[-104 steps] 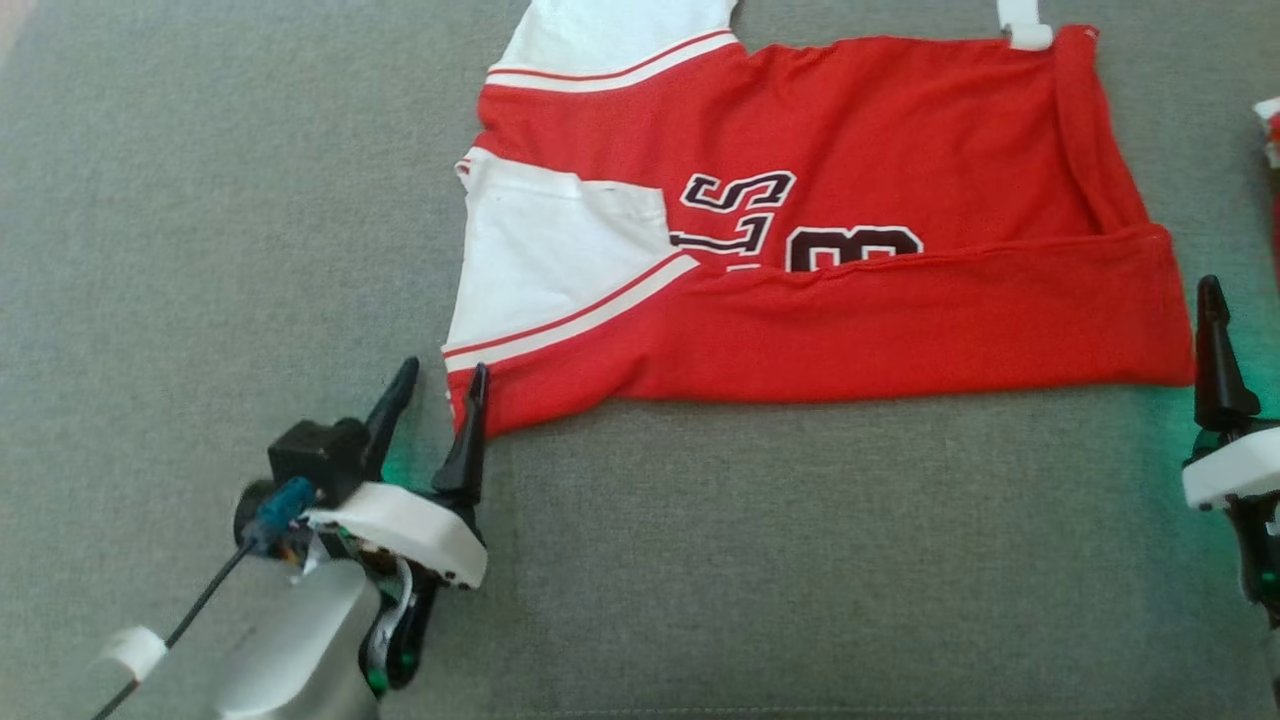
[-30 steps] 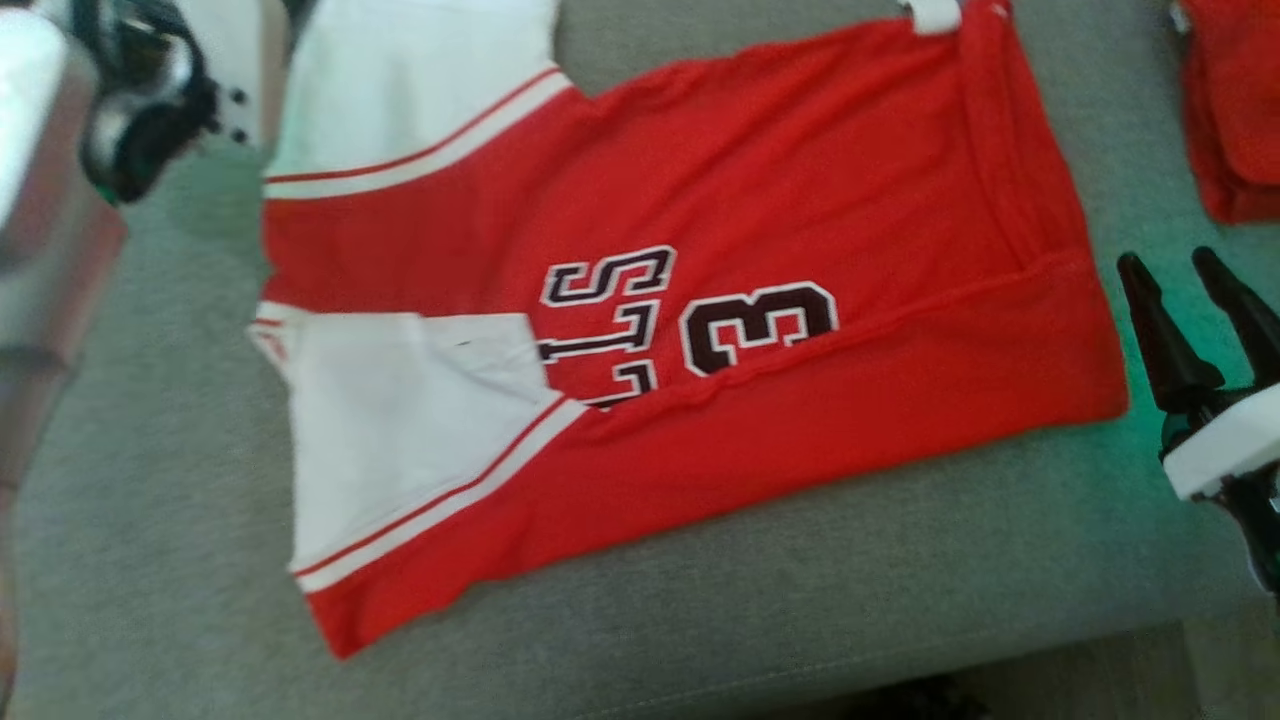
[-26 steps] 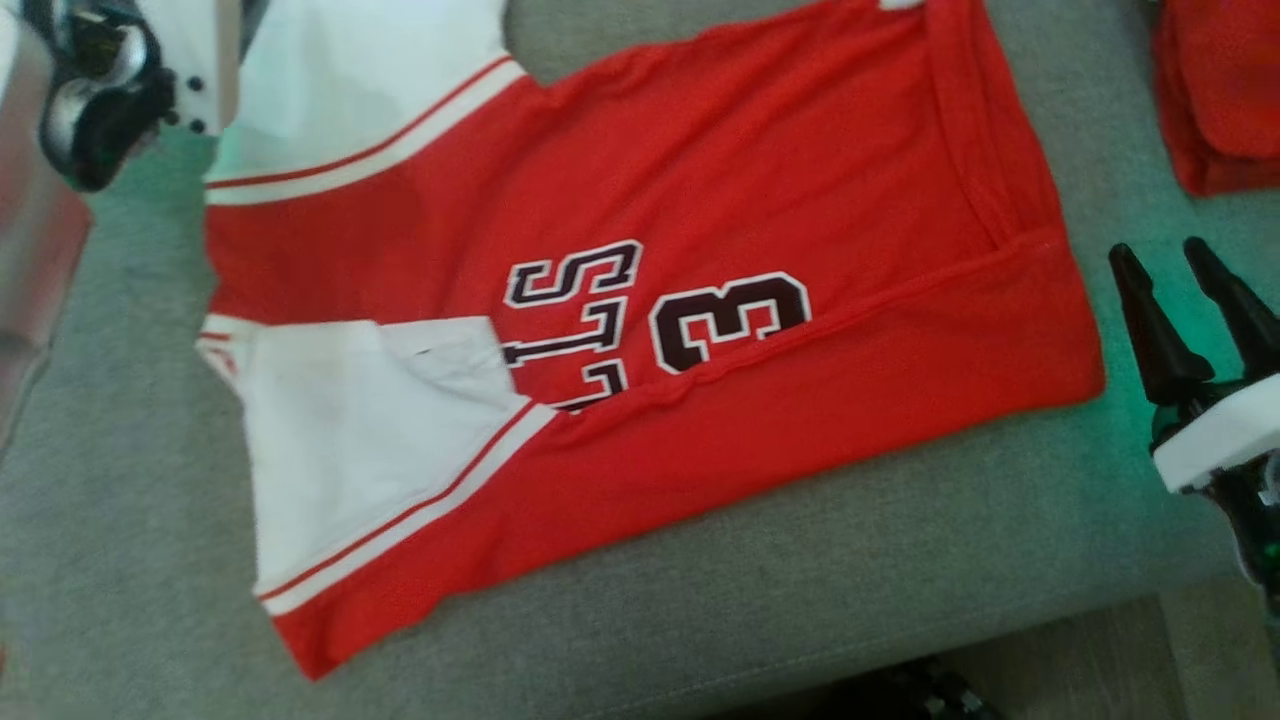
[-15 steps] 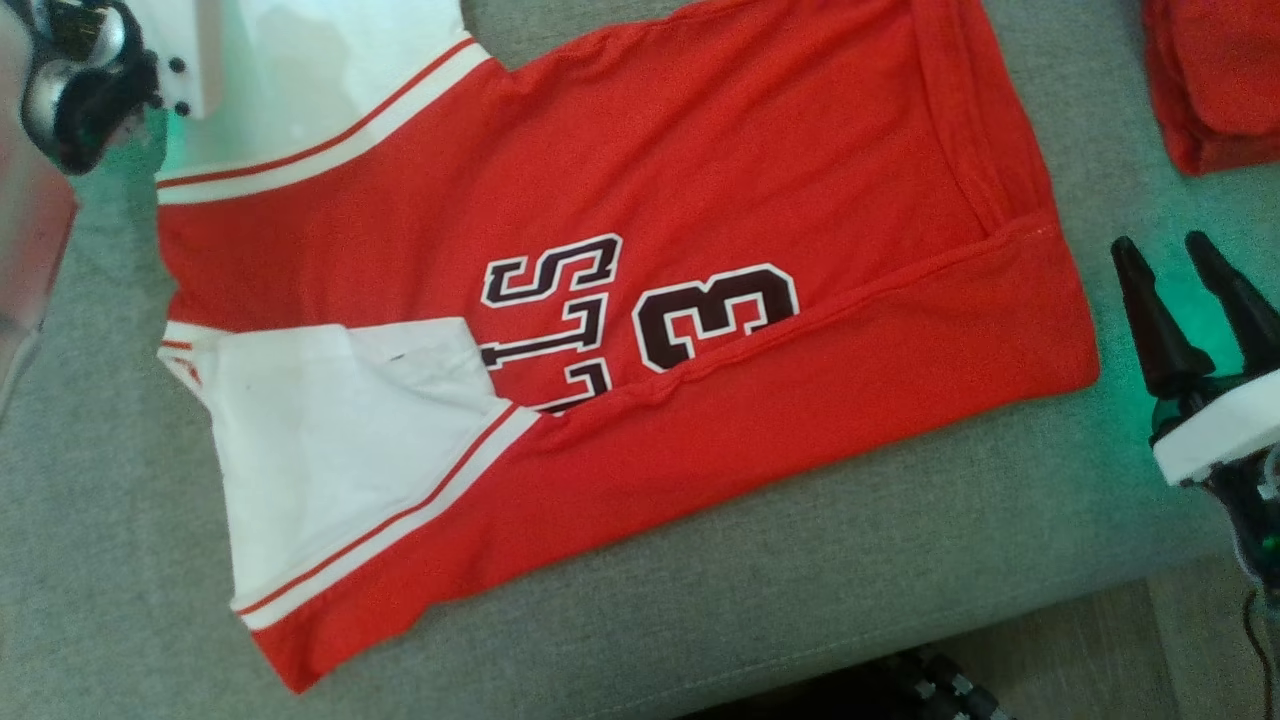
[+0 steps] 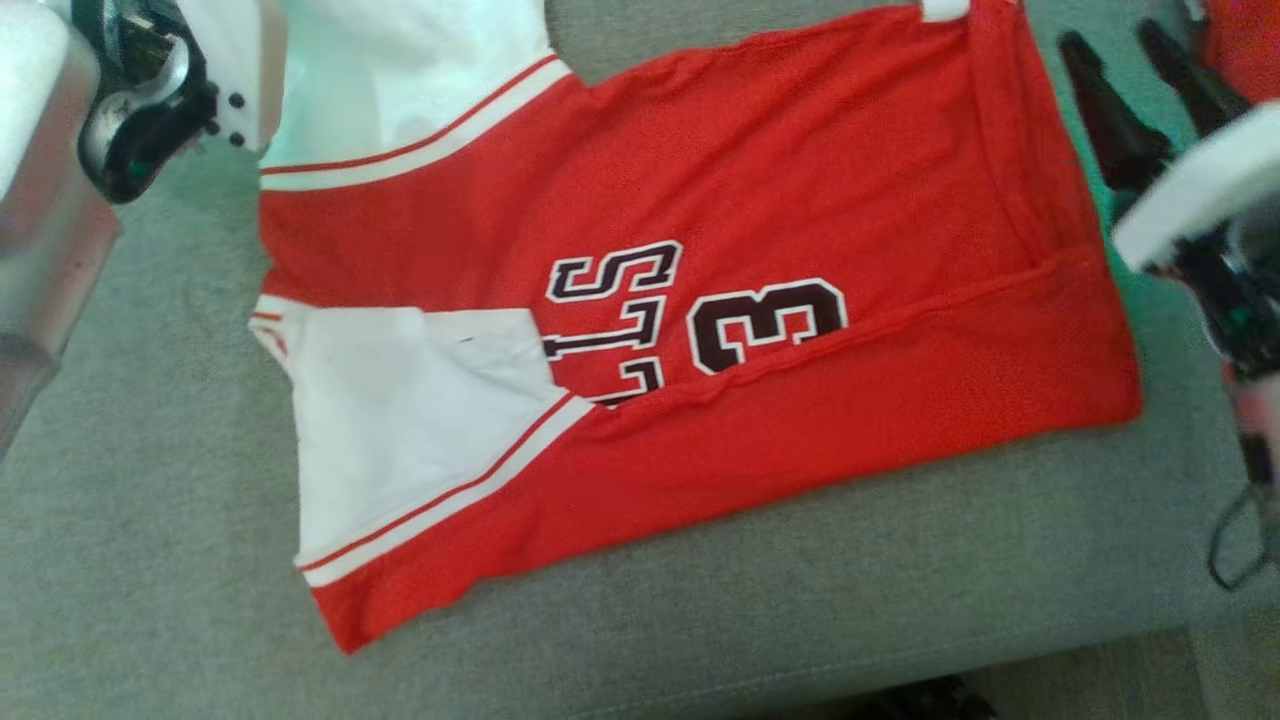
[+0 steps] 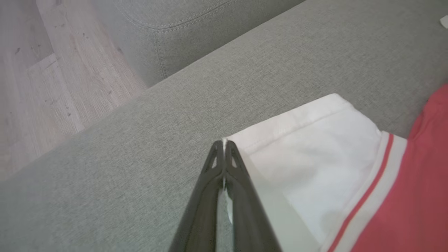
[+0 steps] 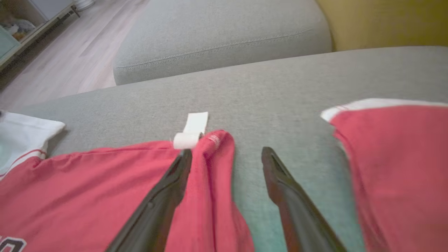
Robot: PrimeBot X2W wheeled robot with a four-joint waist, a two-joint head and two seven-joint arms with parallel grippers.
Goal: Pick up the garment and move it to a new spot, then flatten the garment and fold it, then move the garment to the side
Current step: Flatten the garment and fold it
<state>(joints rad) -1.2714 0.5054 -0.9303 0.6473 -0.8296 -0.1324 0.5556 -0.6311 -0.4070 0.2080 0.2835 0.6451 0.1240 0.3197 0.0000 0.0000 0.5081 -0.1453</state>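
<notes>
Red-and-white jersey (image 5: 700, 200), folded, a 3 showing, flat on grey cushion (image 5: 150, 500); left arm (image 5: 55, 200) at its upper-left white sleeve; right gripper (image 5: 1108, 40), fingers apart, just beside its upper-right edge; second red garment (image 5: 1245, 45) top right.

The garment (image 5: 760, 180) runs past the head view's top edge, cutting off its upper sleeve (image 5: 400, 60). Its folded lower band hides the bottoms of the letters (image 5: 610, 320). Right of the garment, the right gripper (image 5: 1109, 35) is blurred and a red cloth (image 5: 1250, 40) is cropped. The left gripper (image 6: 224, 141) covers the sleeve's corner.
</notes>
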